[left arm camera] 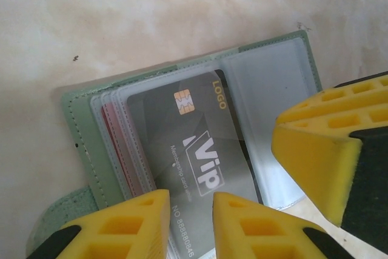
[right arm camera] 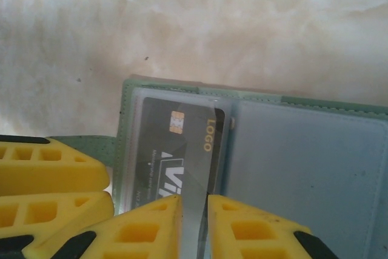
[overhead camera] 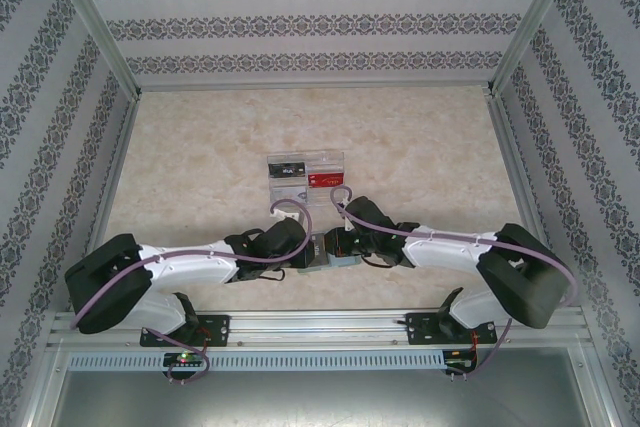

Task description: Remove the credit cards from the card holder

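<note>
While right wrist shows one grey card (right arm camera: 176,150), left reveals red cards (left arm camera: 117,150).

Pale marbled table (overhead camera: 200,167), a clear divided tray (overhead camera: 306,177) lying near its middle, an open grey-green card holder (left arm camera: 85,144) lying closer to the near edge.

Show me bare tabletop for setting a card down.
Bare table left of the clear tray to the left wall, right of it likewise, and behind it to the back wall. Crowded at near centre: left end effector and right end effector meet over the card holder.
</note>
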